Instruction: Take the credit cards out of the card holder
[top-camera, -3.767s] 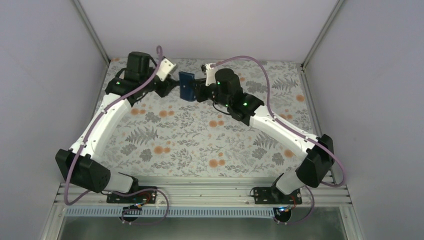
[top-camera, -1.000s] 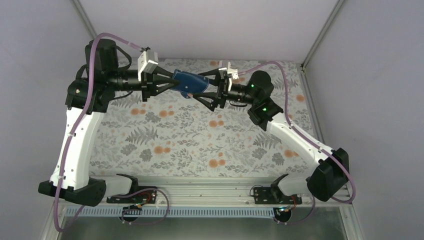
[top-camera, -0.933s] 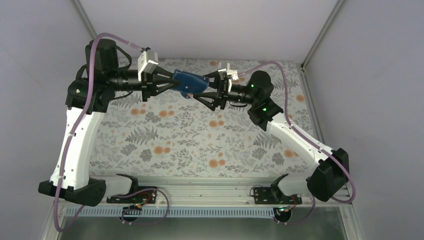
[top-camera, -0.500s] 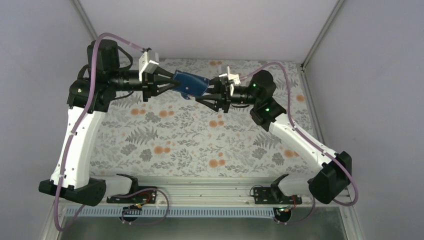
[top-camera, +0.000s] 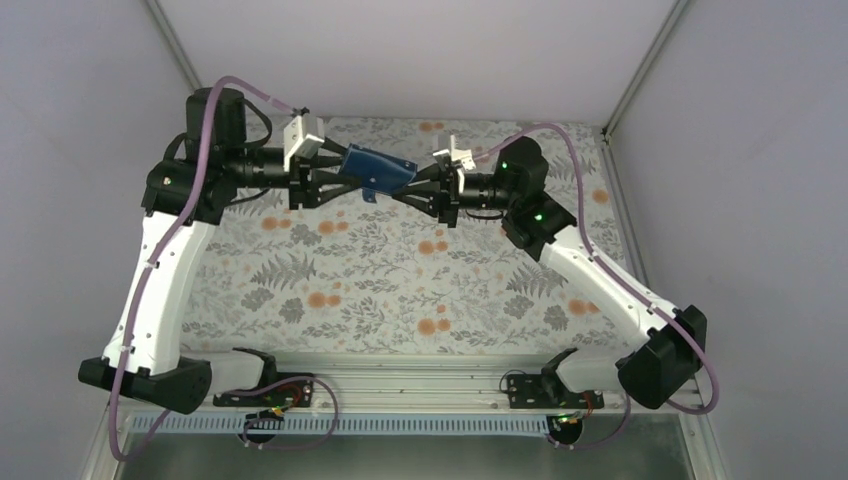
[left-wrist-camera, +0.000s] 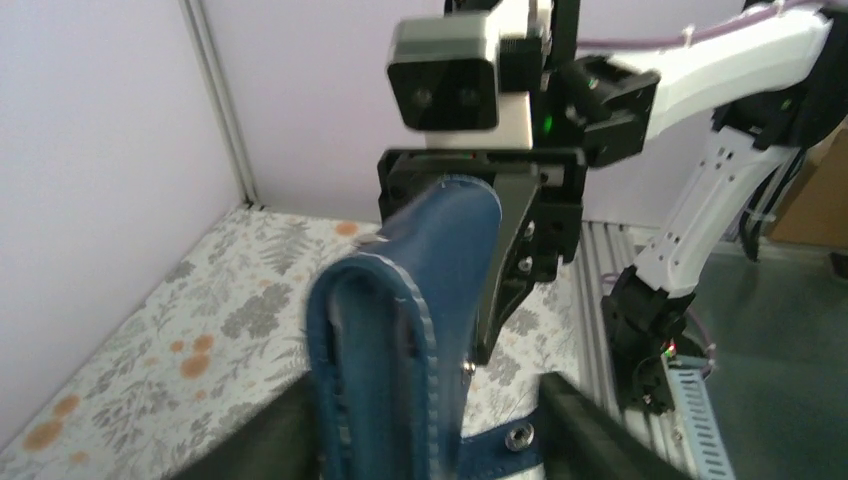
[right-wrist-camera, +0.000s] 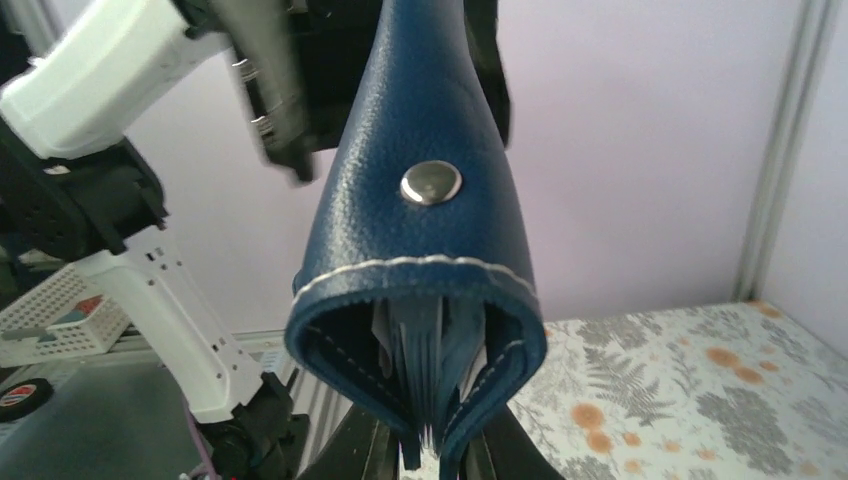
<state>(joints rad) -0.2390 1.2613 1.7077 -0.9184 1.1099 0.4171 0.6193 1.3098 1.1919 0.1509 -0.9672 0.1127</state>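
Note:
The navy card holder (top-camera: 378, 170) hangs in the air above the far part of the table, stretched between both grippers. My right gripper (top-camera: 408, 187) is shut on its right end. In the right wrist view the holder (right-wrist-camera: 430, 120) gapes toward the camera, and my right gripper (right-wrist-camera: 432, 452) pinches the thin inner leaves at its mouth. I cannot tell the credit cards from the pockets there. In the left wrist view the holder's spine (left-wrist-camera: 390, 370) stands between the fingers of my left gripper (left-wrist-camera: 420, 436), which are spread wider than it. The closure tab (left-wrist-camera: 520, 437) dangles below.
A floral cloth (top-camera: 400, 290) covers the table. Lilac walls close it in at the left, back and right, with metal posts (top-camera: 640, 70) in the back corners. An aluminium rail (top-camera: 400, 385) carries both arm bases along the near edge. A white basket (right-wrist-camera: 50, 310) lies beyond it.
My right gripper has closed from wide open onto the holder's right end. My left gripper's jaws have spread apart round the left end. The holder has shifted slightly left and tilted.

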